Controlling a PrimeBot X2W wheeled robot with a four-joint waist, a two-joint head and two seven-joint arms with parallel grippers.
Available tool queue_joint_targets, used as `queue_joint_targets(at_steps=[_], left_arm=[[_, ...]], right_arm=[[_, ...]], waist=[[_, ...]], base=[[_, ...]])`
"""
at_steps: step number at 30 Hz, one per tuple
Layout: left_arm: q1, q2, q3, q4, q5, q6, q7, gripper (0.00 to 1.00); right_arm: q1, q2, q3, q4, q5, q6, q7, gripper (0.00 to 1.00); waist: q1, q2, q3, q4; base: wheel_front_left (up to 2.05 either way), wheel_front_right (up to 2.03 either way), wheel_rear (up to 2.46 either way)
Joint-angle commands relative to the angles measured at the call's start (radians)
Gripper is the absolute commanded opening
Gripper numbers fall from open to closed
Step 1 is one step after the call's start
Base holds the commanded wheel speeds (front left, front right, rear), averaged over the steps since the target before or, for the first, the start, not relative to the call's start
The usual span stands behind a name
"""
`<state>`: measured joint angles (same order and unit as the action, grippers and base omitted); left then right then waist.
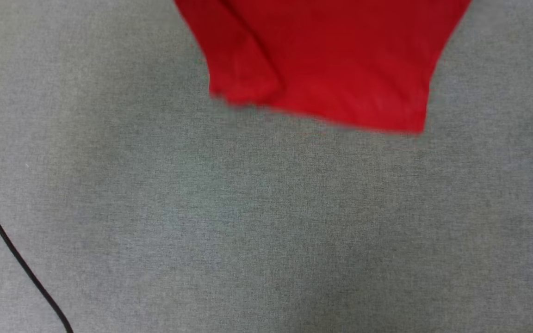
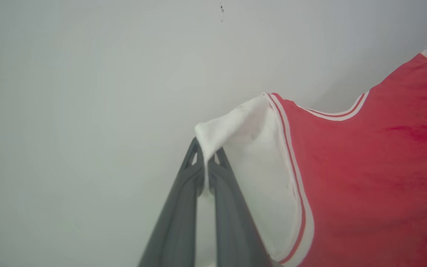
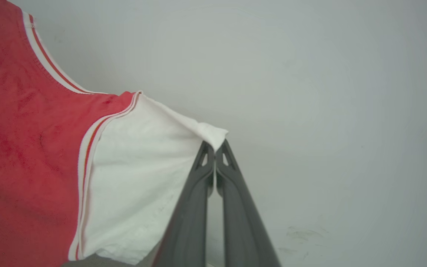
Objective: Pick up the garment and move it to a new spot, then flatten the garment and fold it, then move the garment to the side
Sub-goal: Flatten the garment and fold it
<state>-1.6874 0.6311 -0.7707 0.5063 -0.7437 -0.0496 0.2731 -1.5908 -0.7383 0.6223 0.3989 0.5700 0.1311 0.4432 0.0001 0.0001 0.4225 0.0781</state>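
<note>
The garment (image 1: pixel 336 60), a red T-shirt with white sleeves, hangs spread out in the air above the grey cloth surface (image 1: pixel 266 222); its lower hem shows blurred at the top of the head view. In the left wrist view my left gripper (image 2: pixel 207 148) is shut on the edge of one white sleeve (image 2: pixel 258 163), red body and striped collar trim stretching away to the right. In the right wrist view my right gripper (image 3: pixel 214 148) is shut on the other white sleeve (image 3: pixel 139 178), with the red body to the left.
A black cable (image 1: pixel 14 252) runs across the lower left of the grey cloth surface. A plain pale wall (image 2: pixel 87 92) stands behind the held shirt in both wrist views.
</note>
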Motion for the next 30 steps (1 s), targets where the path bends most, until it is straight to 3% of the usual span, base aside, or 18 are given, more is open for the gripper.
queue_joint_targets(at_steps=[1, 8, 14, 24, 30], left_arm=[[-0.026, -0.007, 0.008, 0.012, 0.004, -0.001, -0.016, 0.0], [-0.106, -0.033, 0.016, 0.105, 0.008, -0.03, -0.062, 0.0], [-0.033, -0.063, -0.014, 0.168, -0.006, -0.053, -0.117, 0.0], [0.307, -0.094, -0.082, 0.195, -0.067, -0.073, -0.277, 0.0], [0.594, -0.076, -0.106, 0.162, -0.12, -0.054, -0.365, 0.0]], right_arm=[[-0.038, 0.014, 0.006, 0.017, -0.016, -0.001, -0.015, 0.0], [-0.175, 0.07, 0.054, 0.139, -0.045, -0.001, -0.077, 0.0], [-0.126, 0.099, 0.131, 0.21, -0.019, -0.001, -0.134, 0.0], [0.188, 0.154, 0.24, 0.279, 0.103, -0.001, -0.305, 0.0], [0.424, 0.118, 0.317, 0.266, 0.172, -0.001, -0.383, 0.0]], waist=[[-0.0001, -0.0001, 0.007, 0.001], [-0.0001, -0.0001, 0.023, 0.003], [-0.0001, -0.0001, 0.04, 0.001], [-0.0001, -0.0001, -0.003, -0.019], [-0.0001, -0.0001, -0.067, -0.017]], base=[[0.0, 0.0, 0.0], [0.0, 0.0, 0.0], [0.0, 0.0, 0.0], [0.0, 0.0, 0.0], [0.0, 0.0, 0.0]])
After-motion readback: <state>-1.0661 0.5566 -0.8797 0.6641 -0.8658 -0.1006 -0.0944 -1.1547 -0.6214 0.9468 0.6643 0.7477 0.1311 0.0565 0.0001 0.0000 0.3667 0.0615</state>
